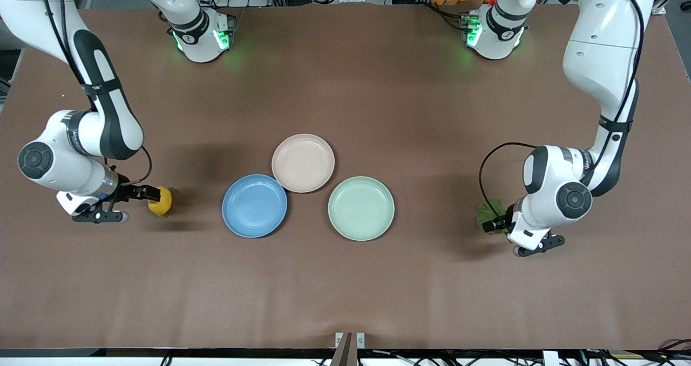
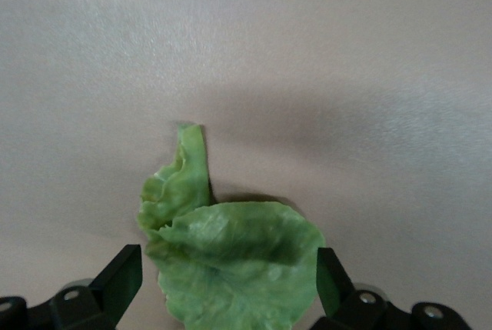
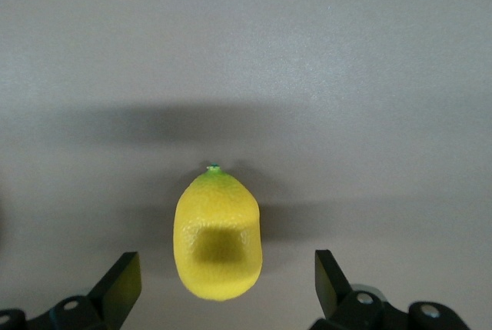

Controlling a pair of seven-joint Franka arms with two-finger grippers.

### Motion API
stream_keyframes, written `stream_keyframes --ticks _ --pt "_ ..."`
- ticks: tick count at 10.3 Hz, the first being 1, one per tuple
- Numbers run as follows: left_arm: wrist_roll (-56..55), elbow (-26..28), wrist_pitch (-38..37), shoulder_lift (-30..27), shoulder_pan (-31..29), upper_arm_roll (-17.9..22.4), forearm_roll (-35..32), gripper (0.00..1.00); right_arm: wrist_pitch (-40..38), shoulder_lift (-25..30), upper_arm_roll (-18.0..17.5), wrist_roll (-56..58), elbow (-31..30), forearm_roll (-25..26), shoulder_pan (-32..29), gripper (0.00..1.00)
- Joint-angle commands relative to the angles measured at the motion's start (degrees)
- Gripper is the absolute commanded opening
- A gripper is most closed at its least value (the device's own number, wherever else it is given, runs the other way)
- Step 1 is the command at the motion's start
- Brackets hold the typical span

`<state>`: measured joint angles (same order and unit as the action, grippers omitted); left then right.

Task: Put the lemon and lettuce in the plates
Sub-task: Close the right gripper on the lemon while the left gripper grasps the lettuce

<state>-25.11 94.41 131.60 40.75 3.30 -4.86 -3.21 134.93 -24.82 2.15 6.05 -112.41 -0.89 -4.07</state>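
Right gripper (image 1: 146, 194) is spread at the lemon (image 1: 161, 201), fingers (image 3: 119, 284) apart either side of it without touching; the lemon's near end is partly hidden in the front view. Left gripper (image 1: 498, 223) is spread around the lettuce (image 2: 231, 257), leaf edge cut off at the frame. Blue plate (image 1: 254, 205) and beige-pink plate (image 1: 303, 162) touch, both bare.

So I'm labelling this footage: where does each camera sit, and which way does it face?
Front: high across the table, facing both arms, three plates.
Left wrist: on the left arm, looking at the lettuce between the left gripper's open fingers.
Right wrist: on the right arm, lemon between the right gripper's open fingers.
Front shares both.
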Motion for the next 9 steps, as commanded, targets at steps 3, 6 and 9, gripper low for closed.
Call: stream_keyframes --ticks 3,6,9 --pt "-1.7 -0.3 0.9 2.0 -0.1 0.0 -1.9 1.0 6.5 -1.1 -0.7 1.1 -3.4 -0.8 -0.7 1.0" --pt "-1.6 -0.4 0.9 2.1 -0.2 0.0 -2.1 0.2 7.9 -2.0 -0.8 1.1 -3.9 -0.8 -0.7 1.0" --pt "-1.3 -0.5 0.9 1.4 -0.2 0.0 -2.3 0.0 8.4 -2.7 -0.9 1.1 -3.8 -0.8 -0.4 1.0"
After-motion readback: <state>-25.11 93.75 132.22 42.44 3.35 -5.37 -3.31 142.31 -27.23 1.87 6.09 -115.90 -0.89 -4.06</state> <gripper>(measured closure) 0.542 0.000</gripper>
